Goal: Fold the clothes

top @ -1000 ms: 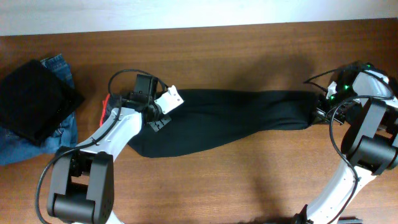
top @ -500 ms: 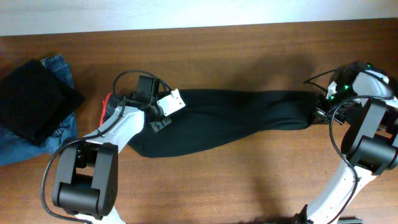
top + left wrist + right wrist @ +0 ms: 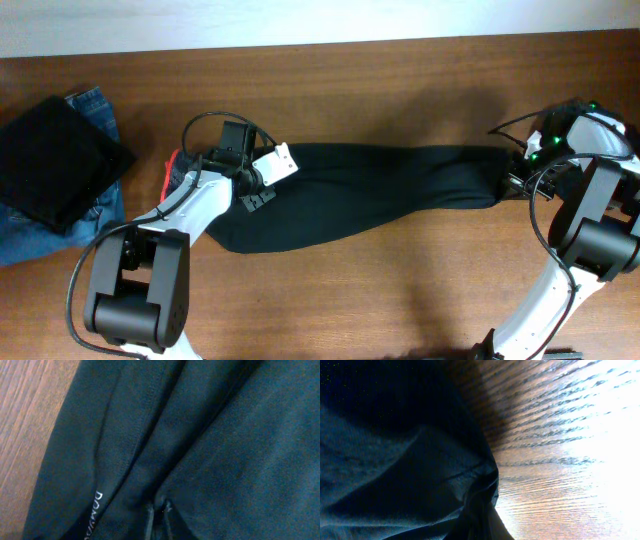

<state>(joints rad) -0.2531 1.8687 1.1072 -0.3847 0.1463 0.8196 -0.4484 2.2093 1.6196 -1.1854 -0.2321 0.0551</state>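
The clothes, black trousers (image 3: 370, 190), lie stretched left to right across the wooden table. A strip of red-orange trim (image 3: 169, 176) shows at their left end. My left gripper (image 3: 255, 199) is down on the waist end. In the left wrist view black cloth (image 3: 210, 435) fills the frame, and that gripper (image 3: 159, 507) is closing on a fold of it, beside white lettering (image 3: 95, 510). My right gripper (image 3: 512, 182) sits at the far leg end. There it (image 3: 487, 510) is shut on a bunched edge of the cloth (image 3: 395, 460), just above the table.
A folded black garment (image 3: 55, 160) lies on blue denim jeans (image 3: 95, 105) at the far left. The table's back edge (image 3: 320, 45) meets a pale wall. Bare wood (image 3: 380, 290) runs along the front, between the two arm bases.
The left wrist has moved down slightly over the waist end, then held still. The right arm and the trousers have not moved.
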